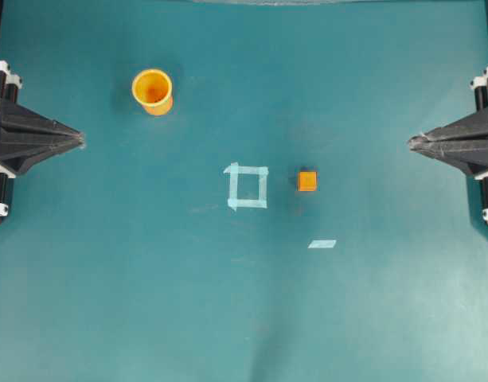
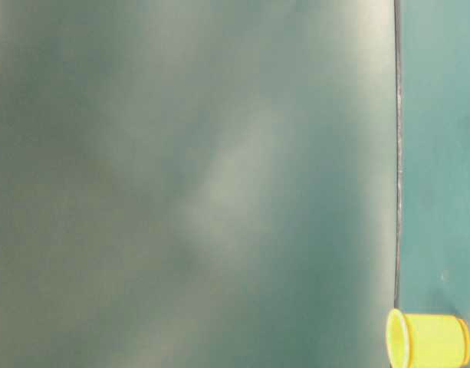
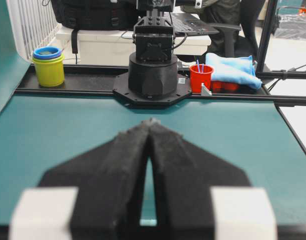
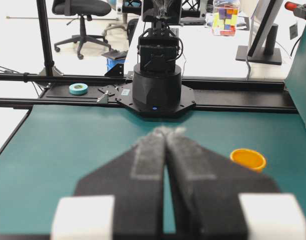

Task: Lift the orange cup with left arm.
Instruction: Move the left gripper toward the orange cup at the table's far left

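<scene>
Black wedge-shaped fingers of the left gripper [image 3: 151,125] fill the bottom of the left wrist view, pressed together tip to tip and holding nothing. In the overhead view this gripper [image 1: 78,141] sits at the left edge of the teal counter [image 1: 148,286], pointing toward the middle.

Using the tape square [image 1: 247,186] at the counter's centre as landmark: the orange cup [image 1: 153,91] stands well apart from it, up and to the left, and closer to the left gripper than to the right one. The cup is upright, its open mouth facing straight up at the overhead camera, so its long axis runs vertical to the counter. In the table-level view, which appears turned on its side, the cup [image 2: 428,339] shows in the bottom right corner with its pale rim toward the left of the picture. In the right wrist view the cup [image 4: 247,159] appears right of the fingers.

Just to the right of the tape square lies a small orange cube [image 1: 307,181], apart from the tape. Lower right of the square is a short tape strip [image 1: 322,243].

At the right edge, the right gripper [image 1: 412,143] points back toward the square; its fingers [image 4: 165,132] are likewise closed together and empty.
</scene>
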`<move>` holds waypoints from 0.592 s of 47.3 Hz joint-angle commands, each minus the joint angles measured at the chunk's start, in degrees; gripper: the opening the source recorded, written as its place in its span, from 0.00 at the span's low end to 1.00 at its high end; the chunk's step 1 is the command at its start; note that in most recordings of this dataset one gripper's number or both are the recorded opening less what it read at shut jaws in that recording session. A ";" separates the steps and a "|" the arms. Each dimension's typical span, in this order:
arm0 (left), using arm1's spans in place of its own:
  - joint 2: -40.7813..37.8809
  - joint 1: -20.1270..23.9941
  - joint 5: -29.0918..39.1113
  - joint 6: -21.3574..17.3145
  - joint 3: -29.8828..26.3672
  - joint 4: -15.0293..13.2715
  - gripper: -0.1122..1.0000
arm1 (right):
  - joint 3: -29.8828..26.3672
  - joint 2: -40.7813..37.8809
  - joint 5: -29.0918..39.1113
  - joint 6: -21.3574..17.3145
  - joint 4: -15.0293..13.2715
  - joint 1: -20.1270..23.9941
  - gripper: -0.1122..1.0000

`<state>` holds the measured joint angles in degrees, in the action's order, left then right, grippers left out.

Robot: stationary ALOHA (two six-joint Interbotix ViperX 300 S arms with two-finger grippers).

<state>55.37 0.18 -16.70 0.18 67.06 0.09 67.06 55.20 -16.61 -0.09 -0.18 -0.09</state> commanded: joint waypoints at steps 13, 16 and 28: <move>0.88 3.43 10.81 -0.35 -2.46 0.70 0.10 | -4.92 -1.85 8.00 0.26 0.00 -0.53 0.10; 1.41 5.10 11.95 0.18 -2.64 0.70 0.10 | -5.36 -2.11 8.53 0.18 0.00 -0.53 0.10; 3.16 14.68 16.61 3.34 -2.81 0.62 0.10 | -5.89 -2.55 8.44 0.18 0.00 -0.53 0.10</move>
<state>58.54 12.13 -1.05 2.81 65.92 0.62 62.84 53.00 -8.00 0.18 -0.18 -0.53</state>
